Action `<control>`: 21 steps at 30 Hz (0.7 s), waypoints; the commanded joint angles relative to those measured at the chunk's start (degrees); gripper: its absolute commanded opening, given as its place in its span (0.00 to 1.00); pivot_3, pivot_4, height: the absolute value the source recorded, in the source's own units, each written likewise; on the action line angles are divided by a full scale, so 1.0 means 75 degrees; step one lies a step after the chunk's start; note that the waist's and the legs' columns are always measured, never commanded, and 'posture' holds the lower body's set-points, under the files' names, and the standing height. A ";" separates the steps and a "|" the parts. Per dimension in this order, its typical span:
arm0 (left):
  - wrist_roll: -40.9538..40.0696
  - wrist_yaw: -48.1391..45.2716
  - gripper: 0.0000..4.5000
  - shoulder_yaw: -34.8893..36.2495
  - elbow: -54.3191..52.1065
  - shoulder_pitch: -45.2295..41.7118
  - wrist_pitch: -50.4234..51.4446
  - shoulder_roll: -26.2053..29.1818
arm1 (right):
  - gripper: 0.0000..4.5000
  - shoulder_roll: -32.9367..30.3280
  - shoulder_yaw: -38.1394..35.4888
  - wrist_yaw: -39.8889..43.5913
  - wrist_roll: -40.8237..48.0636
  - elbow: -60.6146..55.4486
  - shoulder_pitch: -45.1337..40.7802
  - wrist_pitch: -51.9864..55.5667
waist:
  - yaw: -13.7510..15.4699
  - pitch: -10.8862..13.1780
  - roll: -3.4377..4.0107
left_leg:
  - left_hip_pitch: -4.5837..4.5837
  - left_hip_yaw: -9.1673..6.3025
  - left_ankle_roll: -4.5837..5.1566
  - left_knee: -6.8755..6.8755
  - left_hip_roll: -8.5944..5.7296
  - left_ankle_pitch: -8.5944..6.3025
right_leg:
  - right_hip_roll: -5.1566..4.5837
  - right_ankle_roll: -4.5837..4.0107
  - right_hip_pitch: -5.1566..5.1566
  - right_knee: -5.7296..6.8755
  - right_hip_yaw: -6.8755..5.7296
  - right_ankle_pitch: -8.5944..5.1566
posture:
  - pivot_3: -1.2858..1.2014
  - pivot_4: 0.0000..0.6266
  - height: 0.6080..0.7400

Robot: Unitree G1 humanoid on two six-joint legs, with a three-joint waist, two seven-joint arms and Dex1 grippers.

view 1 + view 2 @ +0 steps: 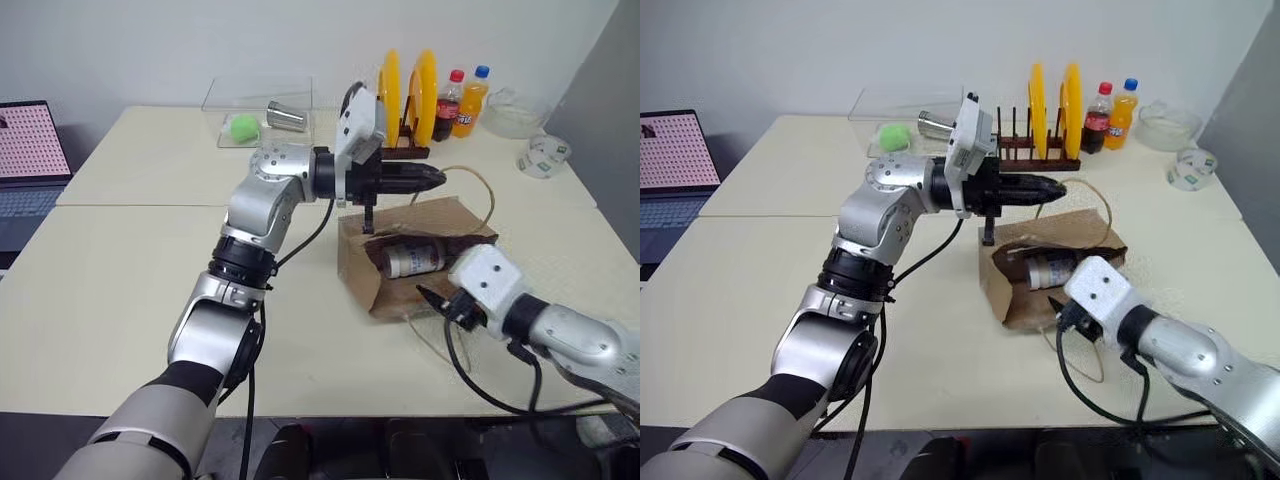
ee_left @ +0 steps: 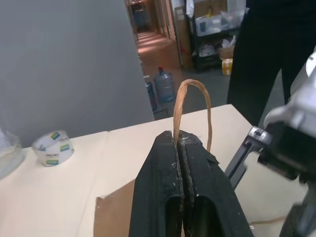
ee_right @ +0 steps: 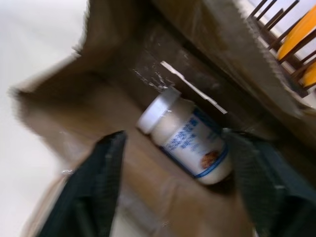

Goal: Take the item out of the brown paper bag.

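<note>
The brown paper bag lies on its side on the table, mouth towards me. My left gripper reaches level across the bag's top and is shut on one beige cord handle, which loops up from between the closed fingers. The item, a small white bottle with a blue-printed label and white cap, lies on its side inside the bag; from above it shows in the opening. My right gripper is open at the bag's mouth, a finger on either side of the bottle and apart from it.
A dish rack with two yellow plates stands behind the bag, a cola bottle and an orange soda bottle beside it. A clear box holds a green ball and a steel cup. Tape roll at the right, laptop at the left.
</note>
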 commanded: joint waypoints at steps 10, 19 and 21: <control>0.0026 0.0091 0.00 0.0279 0.0766 -0.0629 -0.0699 -0.0001 | 0.99 0.0285 0.3443 0.2311 -0.5223 0.2545 -0.2625 -0.0727 | -0.0068 -0.0002 0.0004 | -0.0068 0.0001 -0.0030 0.0005 -0.0005 0.0017 | -0.0001 -0.0001 -0.0079 0.0016 0.0005 0.0001 | 0.52 0.24 1.00; 0.0063 0.0087 0.00 0.0271 0.0992 -0.0707 -0.0898 0.0019 | 0.99 0.0920 0.3722 0.3854 -0.7341 0.3915 -0.2976 -0.2060 | -0.0123 -0.0002 0.0004 | -0.0090 0.0000 -0.0032 0.0011 -0.0012 0.0018 | -0.0010 -0.0002 -0.0094 0.0016 0.0003 0.0002 | 0.52 0.24 1.00; 0.0081 0.0092 0.00 0.0269 0.1054 -0.0725 -0.0949 0.0020 | 0.99 0.1216 0.3606 0.4007 -0.7575 0.4107 -0.2913 -0.2171 | -0.0148 -0.0002 0.0004 | -0.0089 -0.0002 -0.0033 0.0011 -0.0012 0.0018 | -0.0010 -0.0002 -0.0093 0.0017 0.0001 0.0002 | 0.52 0.24 1.00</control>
